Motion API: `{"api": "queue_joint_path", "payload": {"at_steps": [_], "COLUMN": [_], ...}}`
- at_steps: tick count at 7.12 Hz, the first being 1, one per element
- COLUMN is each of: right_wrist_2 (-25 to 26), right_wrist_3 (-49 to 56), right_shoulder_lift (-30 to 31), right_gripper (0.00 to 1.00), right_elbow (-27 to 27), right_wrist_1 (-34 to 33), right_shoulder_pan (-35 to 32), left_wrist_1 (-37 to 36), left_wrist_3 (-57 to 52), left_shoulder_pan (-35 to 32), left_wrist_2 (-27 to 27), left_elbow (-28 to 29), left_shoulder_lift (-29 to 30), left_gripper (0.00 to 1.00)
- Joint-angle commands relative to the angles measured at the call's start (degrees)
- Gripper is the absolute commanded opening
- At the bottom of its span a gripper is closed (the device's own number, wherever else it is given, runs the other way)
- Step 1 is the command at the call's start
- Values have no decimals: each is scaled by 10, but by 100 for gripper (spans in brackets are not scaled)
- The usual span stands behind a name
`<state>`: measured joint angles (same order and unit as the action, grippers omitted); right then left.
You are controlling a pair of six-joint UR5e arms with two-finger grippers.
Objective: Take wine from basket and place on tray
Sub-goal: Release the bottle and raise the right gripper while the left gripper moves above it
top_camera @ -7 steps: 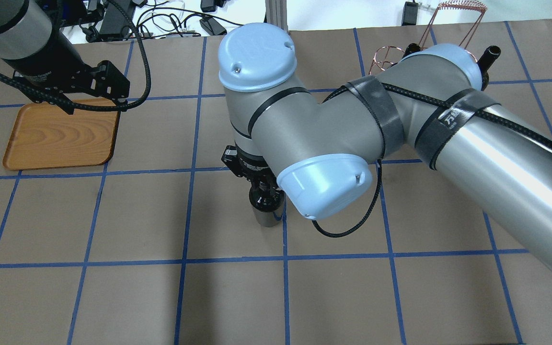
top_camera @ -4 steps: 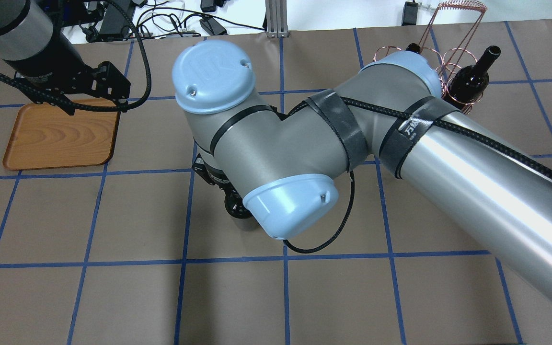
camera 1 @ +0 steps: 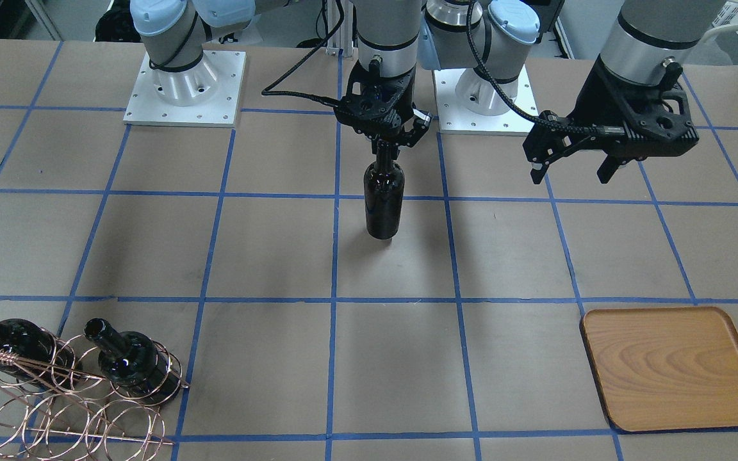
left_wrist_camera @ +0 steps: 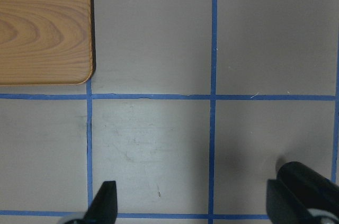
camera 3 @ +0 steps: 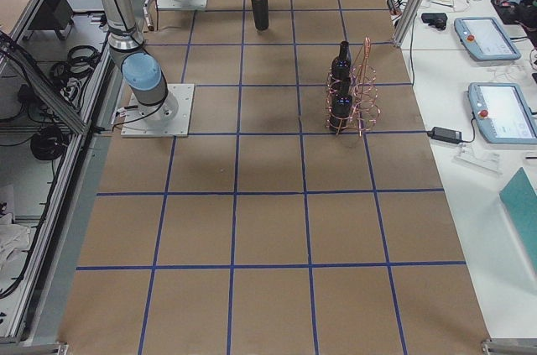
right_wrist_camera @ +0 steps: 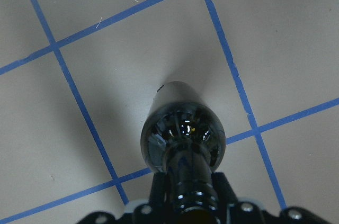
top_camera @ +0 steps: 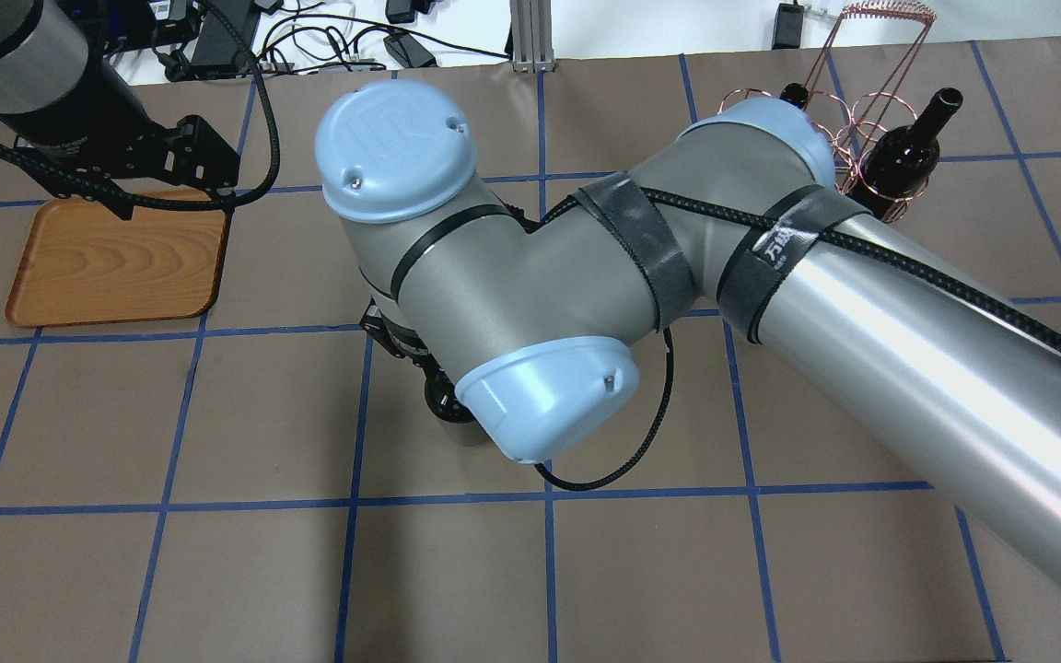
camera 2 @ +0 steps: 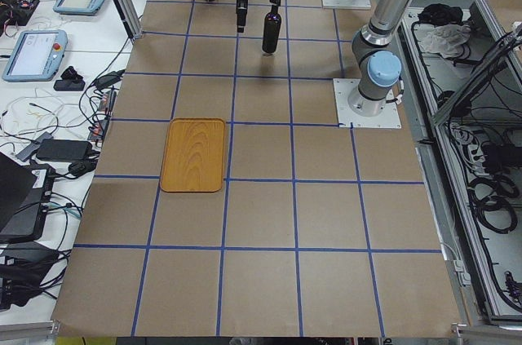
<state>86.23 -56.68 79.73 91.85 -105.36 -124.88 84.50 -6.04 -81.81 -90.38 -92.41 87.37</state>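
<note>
Brown paper table (camera 1: 266, 243) with a blue tape grid. Right gripper (camera 1: 387, 148) is clamped on the neck of the wine (camera 1: 384, 205), held upright, well apart from the tray (camera 1: 673, 368), between tray and basket (camera 1: 55, 397). Left gripper (camera 1: 569, 173) hovers near the tray, jaws wide apart, empty. Two bottles (camera 1: 129, 365) sit in the basket.
</note>
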Motion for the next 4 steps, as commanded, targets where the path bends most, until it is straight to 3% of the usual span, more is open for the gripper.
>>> {"api": "queue_joint_path", "payload": {"at_steps": [1, 2, 4], "right_wrist_2": [-1, -2, 2], "right_wrist_3": [0, 1, 11], "right_shoulder_lift": [0, 2, 11], "right_gripper": [91, 98, 100], "right_elbow": [0, -1, -15], "right_wrist_1": [-1, -2, 0], "right_shoulder_pan": [0, -4, -6], "left_wrist_1": [5, 5, 1], "left_wrist_3": [-5, -6, -1], "left_shoulder_pan": [15, 14, 13], "left_wrist_2": [-1, -1, 5], "left_elbow": [1, -1, -4], "left_shoulder_lift": [-2, -2, -2], "left_gripper": [100, 100, 100]}}
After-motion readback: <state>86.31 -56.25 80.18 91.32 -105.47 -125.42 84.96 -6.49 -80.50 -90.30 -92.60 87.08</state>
